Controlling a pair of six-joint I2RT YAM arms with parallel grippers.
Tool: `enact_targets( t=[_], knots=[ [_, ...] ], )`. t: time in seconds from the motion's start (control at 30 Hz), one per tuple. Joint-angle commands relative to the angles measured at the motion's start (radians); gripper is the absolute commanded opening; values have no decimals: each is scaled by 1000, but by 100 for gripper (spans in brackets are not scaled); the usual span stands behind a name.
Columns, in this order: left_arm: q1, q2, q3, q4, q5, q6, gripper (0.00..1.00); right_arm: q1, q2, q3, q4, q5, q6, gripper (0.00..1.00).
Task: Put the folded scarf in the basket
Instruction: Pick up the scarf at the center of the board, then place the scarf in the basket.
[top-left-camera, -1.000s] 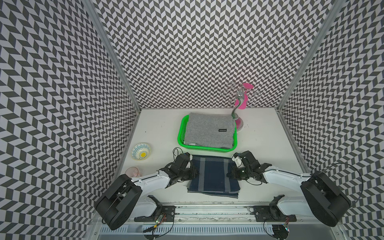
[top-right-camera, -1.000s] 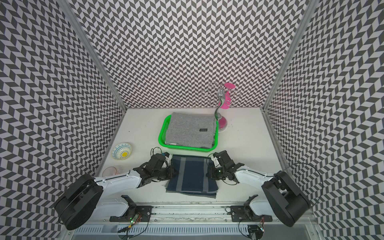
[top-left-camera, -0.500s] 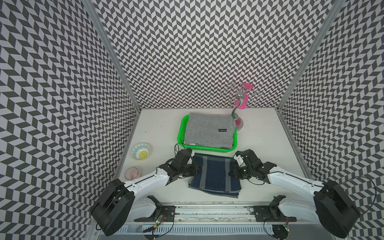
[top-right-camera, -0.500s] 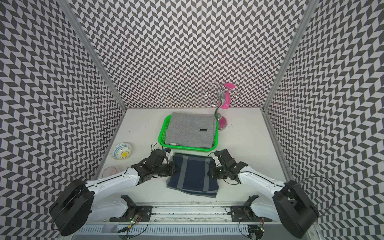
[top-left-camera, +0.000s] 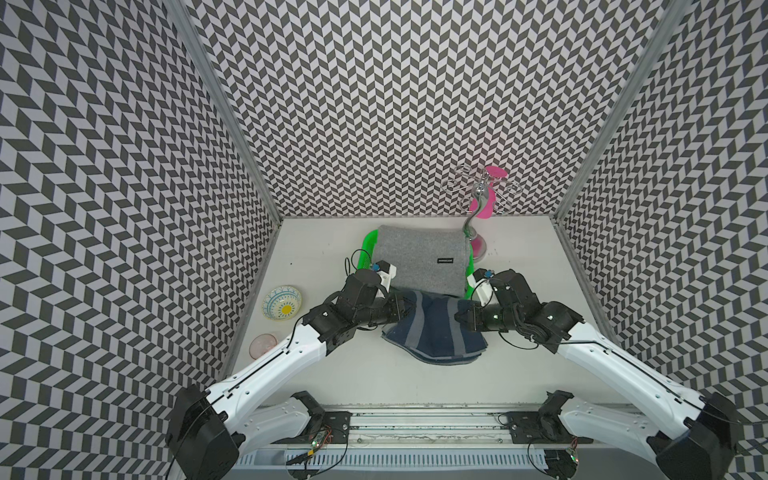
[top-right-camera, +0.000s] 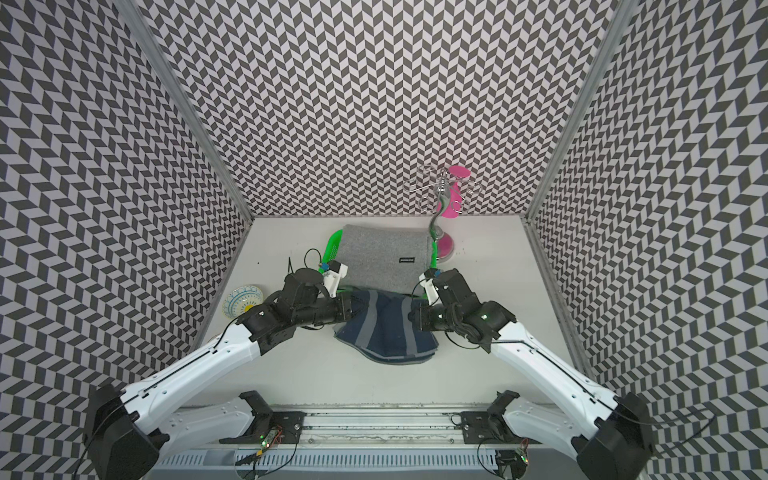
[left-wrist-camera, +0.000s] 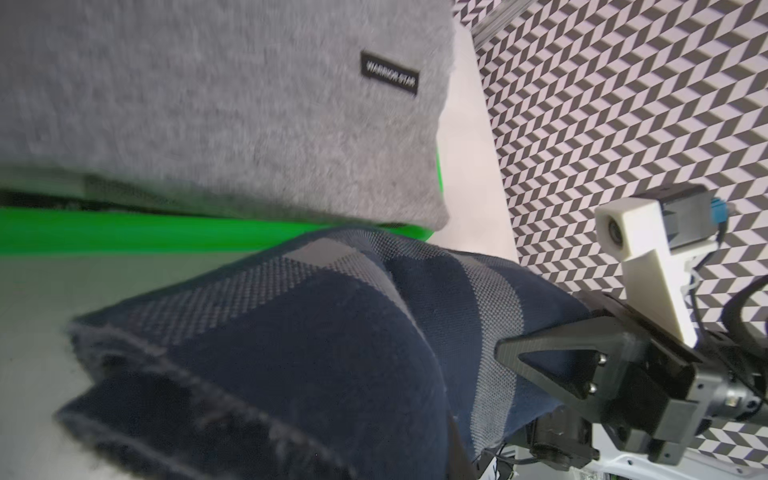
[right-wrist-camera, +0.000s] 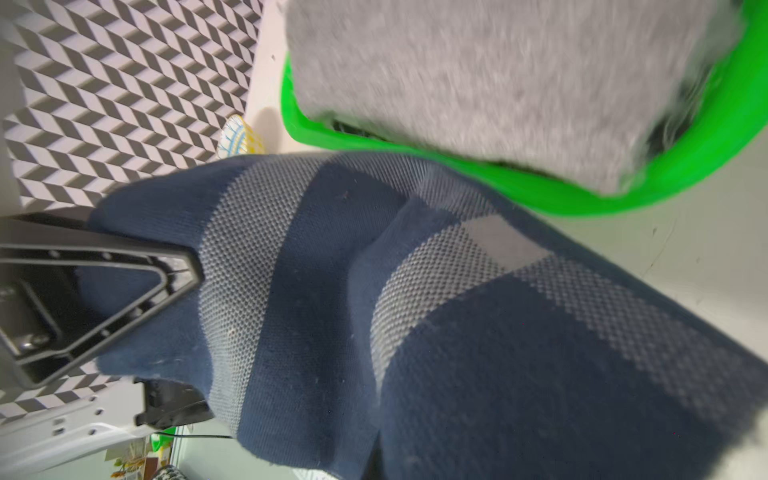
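Both pairs of jaws are closed on cloth: the 9 o'clock edge of the folded navy scarf (top-left-camera: 432, 332) is pinched by the left jaws, its 3 o'clock edge by the right jaws. The scarf, striped in grey, is held between them above the counter (top-left-camera: 374, 382), bunched at the middle, with its 6 o'clock layers sagging loose. At its 12 o'clock the green basket (top-left-camera: 367, 249) is found, its near rim just beside the scarf's far edge and its inside already covered by a folded grey cloth (top-left-camera: 419, 257). Soft, light, limp handling is to be expected. The folds may slide apart, so both side edges are judged best gripped through every layer.
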Motion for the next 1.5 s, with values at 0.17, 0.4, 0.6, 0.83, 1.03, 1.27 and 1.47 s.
enact_targets(
  t=[0.17,0.4,0.6,0.83,1.03,1.27,1.47],
  knots=[
    [88,85,210,-40,-14,99,0,-58,105,245,-30,137,-138,0],
    [221,258,302,23,24,195,0,-198,304,393,43,98,-230,0],
    [298,423,392,43,52,247,0,-253,475,481,86,71,-268,0],
    [306,509,432,60,-13,296,0,-266,613,496,137,28,-277,0],
    [312,596,480,35,-76,341,0,-267,668,487,185,46,-279,0],
    [337,645,472,6,-101,352,0,-269,735,482,173,74,-298,0],
    [352,677,460,10,-103,356,3,-278,765,487,167,77,-306,8]
  ],
)
